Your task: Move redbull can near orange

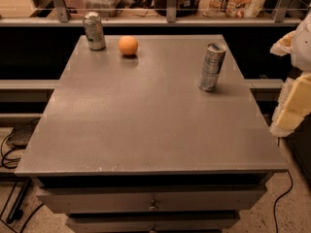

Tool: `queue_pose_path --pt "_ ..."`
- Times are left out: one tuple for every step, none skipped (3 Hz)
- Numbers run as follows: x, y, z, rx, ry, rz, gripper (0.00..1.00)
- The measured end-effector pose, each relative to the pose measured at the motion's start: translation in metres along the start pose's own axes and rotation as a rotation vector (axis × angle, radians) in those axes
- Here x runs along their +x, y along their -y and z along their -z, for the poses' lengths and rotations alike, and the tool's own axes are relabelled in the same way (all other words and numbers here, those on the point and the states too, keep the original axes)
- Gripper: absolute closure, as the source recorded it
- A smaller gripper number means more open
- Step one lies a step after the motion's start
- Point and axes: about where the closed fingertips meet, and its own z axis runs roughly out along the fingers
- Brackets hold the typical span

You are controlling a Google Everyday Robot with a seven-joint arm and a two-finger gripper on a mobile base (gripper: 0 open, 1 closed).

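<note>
The redbull can (212, 67), slim and silver-blue with a silver top, stands upright on the right side of the grey table (146, 130), leaning slightly in view. The orange (128, 46) rests near the table's far edge, left of centre, well apart from the can. My gripper (294, 89) shows as pale white and cream parts at the right edge of the camera view, off the table's right side, to the right of the redbull can and not touching it. It holds nothing that I can see.
A shorter, wider silver-green can (94, 30) stands at the far left corner, just left of the orange. A railed shelf (170, 18) with bags and boxes runs behind the table. Drawers sit under the front edge; cables lie on the floor at left.
</note>
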Motion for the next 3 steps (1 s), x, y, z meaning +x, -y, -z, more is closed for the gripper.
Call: queue_pose_path --pt "0.0 0.0 0.0 0.0 0.0 0.0 0.0" --pt "-0.003 0.011 -0.006 0.0 0.142 -0.013 0.0" --pt "-0.019 0.03 -0.015 -0.003 0.318 0.007 0.0"
